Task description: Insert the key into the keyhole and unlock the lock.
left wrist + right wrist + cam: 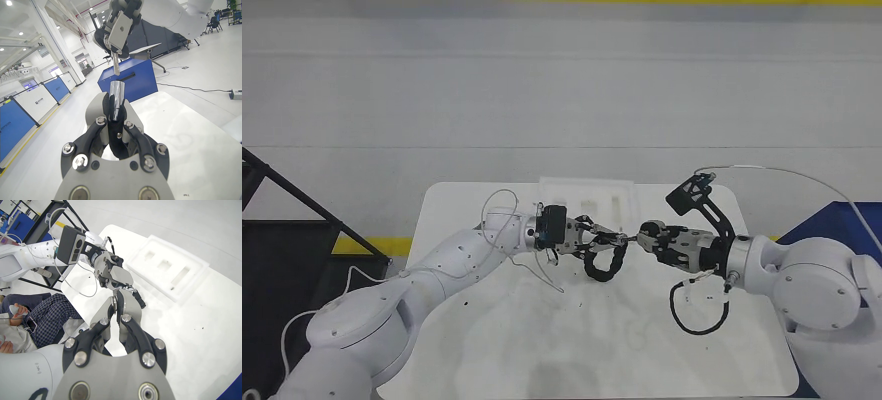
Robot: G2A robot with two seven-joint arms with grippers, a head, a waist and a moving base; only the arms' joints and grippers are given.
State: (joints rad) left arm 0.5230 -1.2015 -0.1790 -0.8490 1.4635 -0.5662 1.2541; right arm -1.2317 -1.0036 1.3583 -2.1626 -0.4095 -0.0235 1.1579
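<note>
Left gripper (113, 108) first, since it's nearest its own camera: it's clenched on the black body of the cable lock (115, 132), with the chrome cylinder (116, 98) poking out past the fingertips. Makes sense to me. The keyhole end has to be free and facing the other arm, and a firm squeeze should stop the barrel spinning once the key gets twisted. Can't actually see the slot itself from any angle.

Just beyond the cylinder's end is the key (115, 65). Its tip is close to the chrome rim but not touching, and the blade is roughly lined up with the barrel. I'd call this the final lining-up, nothing inserted yet. Holding it, the right gripper (114, 48) is pinched tight on the key's head with the blade sticking out, which leaves room to push in and turn from the wrist.

From the top, the left gripper comes in from 9 o'clock and the other from 3 o'clock, above the white table (542, 330). The lock's black cable loop (604, 266) dangles toward 6 o'clock, out of the way. At 12 o'clock from the pair, by the table's far edge, sits a white foam tray (587, 195) with cut-out pockets.
</note>
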